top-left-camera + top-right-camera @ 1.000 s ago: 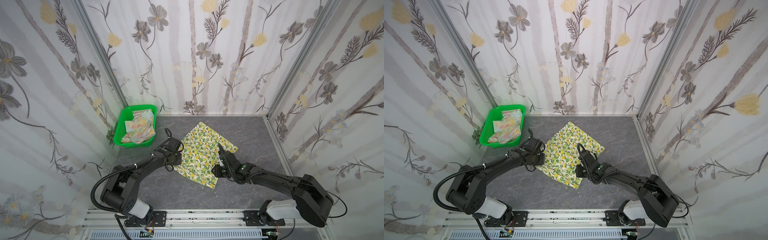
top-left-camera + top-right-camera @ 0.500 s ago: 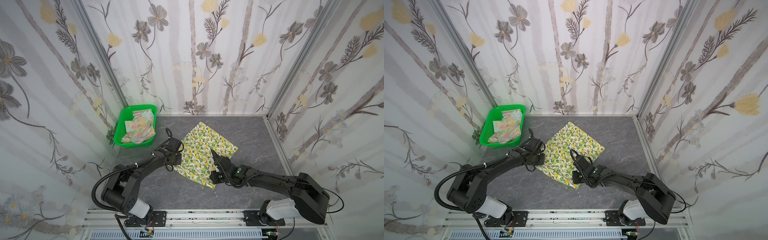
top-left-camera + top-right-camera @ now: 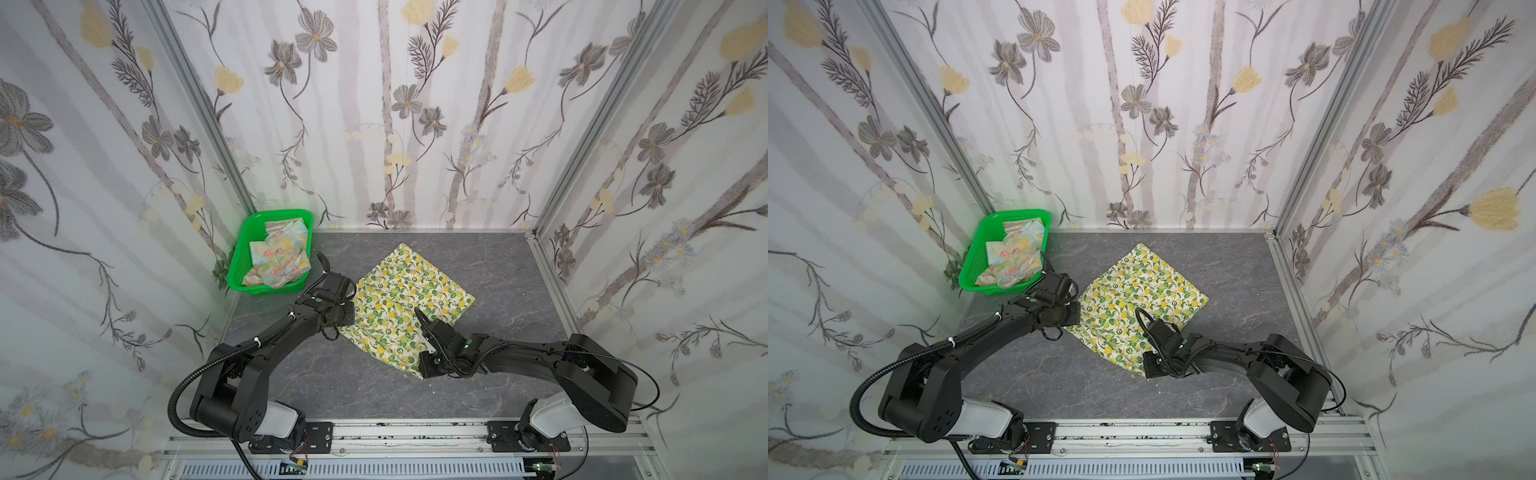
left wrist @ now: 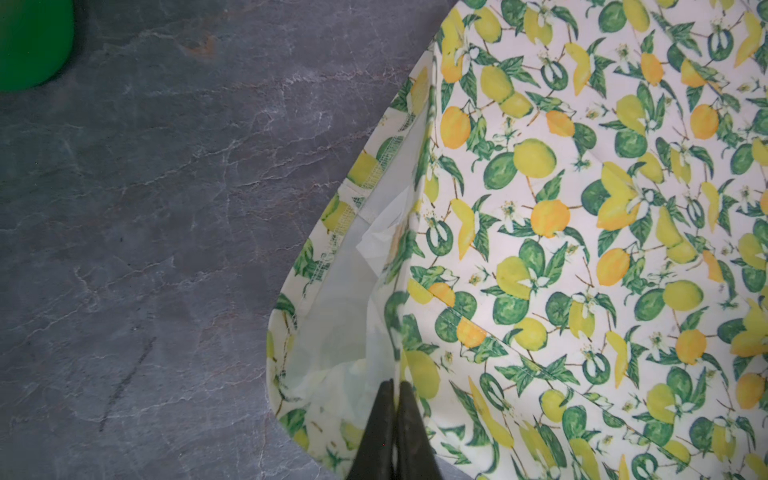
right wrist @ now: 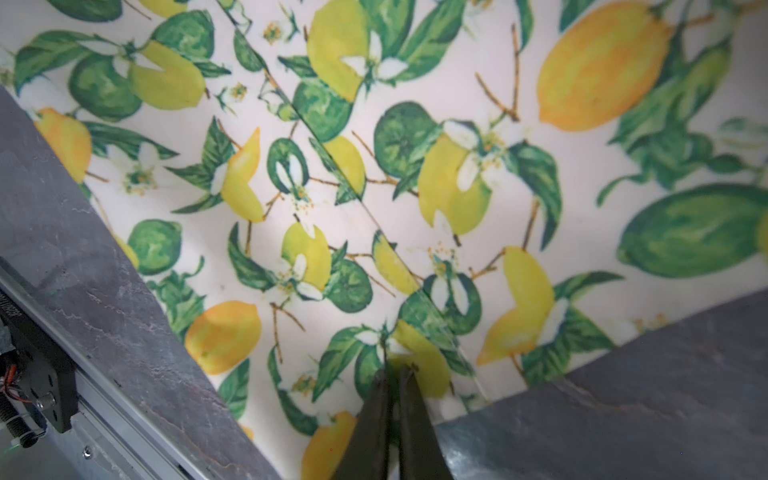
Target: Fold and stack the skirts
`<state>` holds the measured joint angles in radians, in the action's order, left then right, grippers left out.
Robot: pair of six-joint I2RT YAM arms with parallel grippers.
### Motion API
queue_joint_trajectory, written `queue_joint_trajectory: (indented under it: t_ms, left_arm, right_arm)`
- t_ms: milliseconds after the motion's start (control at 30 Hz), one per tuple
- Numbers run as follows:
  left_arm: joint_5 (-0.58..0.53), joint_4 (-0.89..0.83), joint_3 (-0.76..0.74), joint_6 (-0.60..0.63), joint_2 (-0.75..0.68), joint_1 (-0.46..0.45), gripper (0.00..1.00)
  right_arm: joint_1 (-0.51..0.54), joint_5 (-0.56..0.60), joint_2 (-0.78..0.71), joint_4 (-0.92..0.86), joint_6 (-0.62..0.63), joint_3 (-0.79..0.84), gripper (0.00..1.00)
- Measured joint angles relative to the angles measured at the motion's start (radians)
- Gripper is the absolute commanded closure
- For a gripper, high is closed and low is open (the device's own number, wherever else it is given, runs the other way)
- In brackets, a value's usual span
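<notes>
The left gripper and right gripper each pinched the lemon skirt at separate edges, jaws clamped on cloth.

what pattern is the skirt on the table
The lemon skirt: yellow lemons, green leaves on cream; right wrist view.

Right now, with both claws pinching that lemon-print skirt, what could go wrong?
The left gripper pinches the lemon skirt at its open edge, perhaps only one layer, so it might gape when lifted. The right gripper grips near the edge; thin cloth could slip. The left arm could nudge the nearby green basket.
</notes>
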<state>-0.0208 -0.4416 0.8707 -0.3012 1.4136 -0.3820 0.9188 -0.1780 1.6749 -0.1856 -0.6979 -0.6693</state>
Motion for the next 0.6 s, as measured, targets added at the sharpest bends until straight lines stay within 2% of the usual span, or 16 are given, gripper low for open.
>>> queue_joint_trajectory:
  t_ms: [367,600]
  left_arm:
    - [0.064,-0.001,-0.027,0.061,-0.073,0.116,1.0]
    - [0.099,-0.003,-0.038,0.074,-0.07,0.155,1.0]
  right_arm:
    - [0.0,-0.01,0.026,0.018,0.0,0.003,0.96]
    - [-0.016,-0.006,-0.002,0.029,-0.002,0.034,0.98]
